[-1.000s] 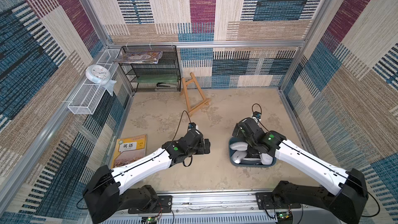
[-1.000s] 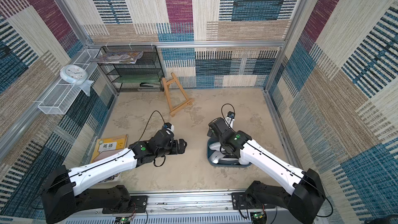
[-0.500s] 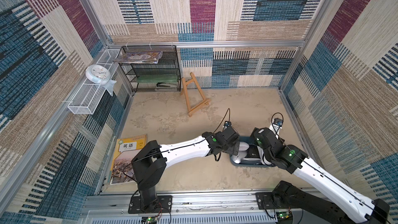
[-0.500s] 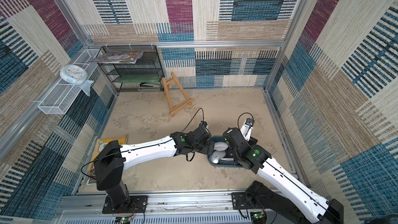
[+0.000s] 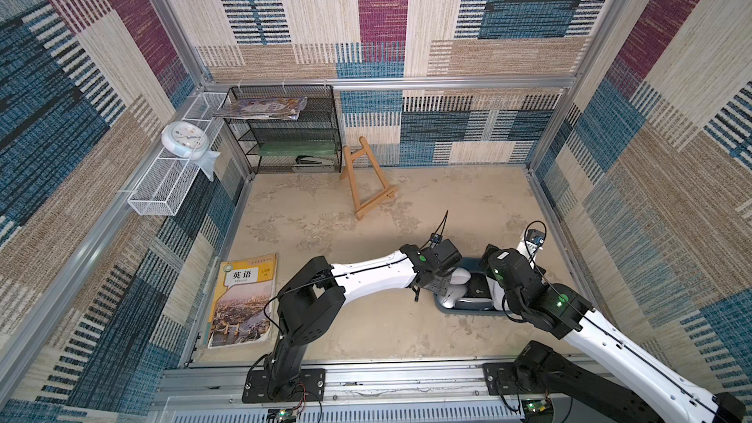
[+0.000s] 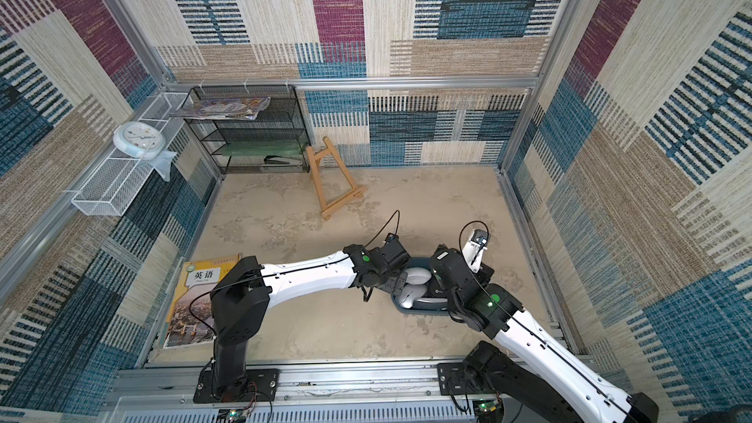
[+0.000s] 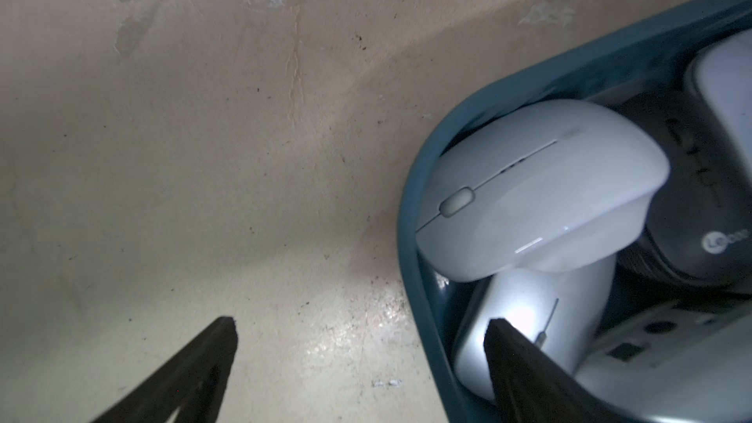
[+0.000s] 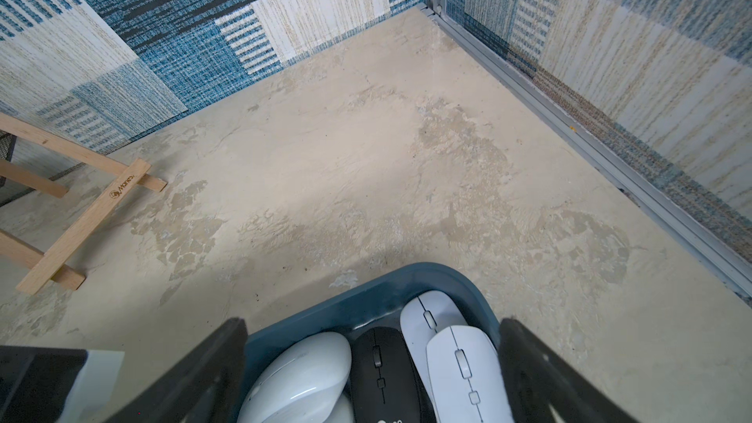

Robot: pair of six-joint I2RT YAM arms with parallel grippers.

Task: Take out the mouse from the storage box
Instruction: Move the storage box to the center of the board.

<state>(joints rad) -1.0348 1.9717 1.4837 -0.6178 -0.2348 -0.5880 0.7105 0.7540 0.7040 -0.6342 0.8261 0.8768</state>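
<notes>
Mouse candidates are several in the storage box [image 8: 366,278]: a rounded white mouse [image 7: 541,197] lying on top, a black mouse [image 8: 380,368] and two flat white mice [image 8: 464,368], all packed close together.

The left end effector [image 7: 361,321] is spread wide and holds nothing. One finger hangs over the bare bench [image 7: 203,156] and the other over the inside of the box, so it straddles the rim. In a top view the rounded white mouse [image 5: 460,276] lies just beside it at about 3 o'clock, with its long axis roughly from 9 to 3.

The right end effector [image 8: 372,321] is also spread and empty, with its fingers flanking the box. I judge the left one nearer to this mouse.

On the black mouse a logo begins "Le", and the rest is blurred. The wooden easel [image 8: 122,185] carries a burnt mark like "Marie's". The book [image 5: 244,299] reads 英语.
</notes>
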